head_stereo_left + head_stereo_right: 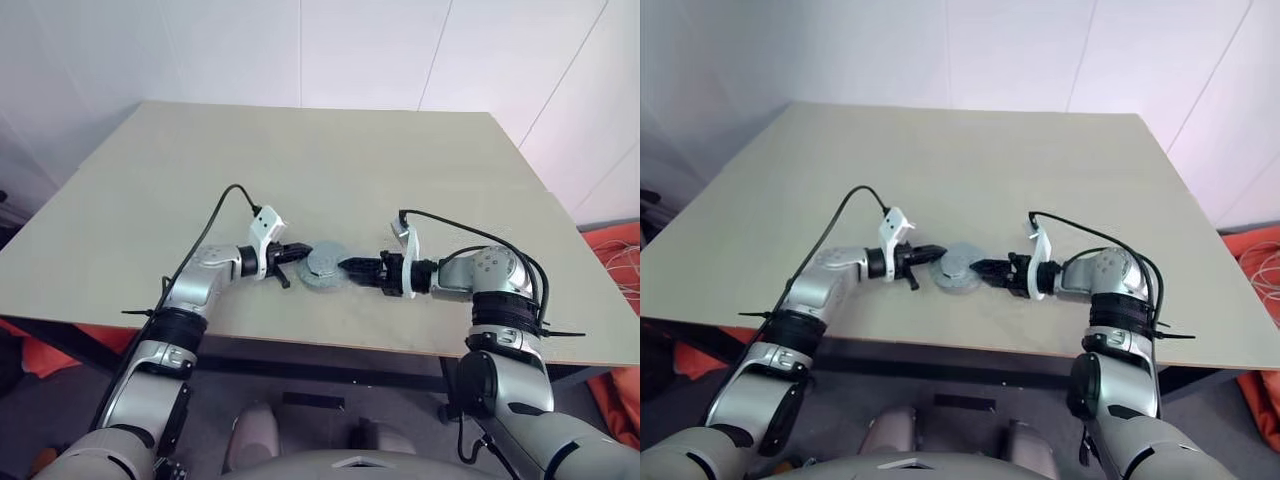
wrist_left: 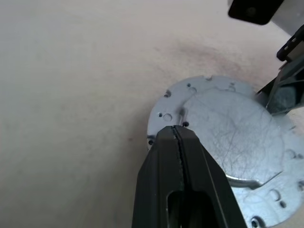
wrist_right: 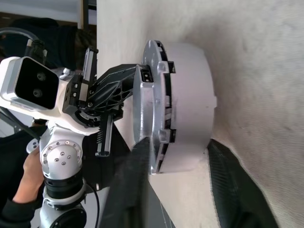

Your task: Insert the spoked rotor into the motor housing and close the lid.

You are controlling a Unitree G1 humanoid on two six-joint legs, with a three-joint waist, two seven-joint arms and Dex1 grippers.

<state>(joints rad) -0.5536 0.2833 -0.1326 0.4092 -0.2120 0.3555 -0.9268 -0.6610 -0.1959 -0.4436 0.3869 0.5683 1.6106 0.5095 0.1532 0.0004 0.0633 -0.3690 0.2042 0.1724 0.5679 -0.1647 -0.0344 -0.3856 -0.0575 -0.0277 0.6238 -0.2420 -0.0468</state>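
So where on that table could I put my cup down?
Almost anywhere: the table is bare behind the motor housing, toward the wall, and out to both side edges. Only the near middle is crowded, where the left pincer and right pincer meet the housing.

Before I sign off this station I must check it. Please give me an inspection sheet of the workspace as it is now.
surface: beige table, bare apart from the job's part
motor housing: stands near the table's front edge, between the two grippers
lid: lies down on top of the housing
spoked rotor: nothing seen
clutter: nothing seen
left gripper: fingers shut, tips over the lid's edge
right gripper: at the housing's right side; fingers partly open; grip cannot be told
cables: black cable arches over the left arm, another over the right arm
surroundings: white wall panels; orange material on the floor at right; a person's hand behind the left arm
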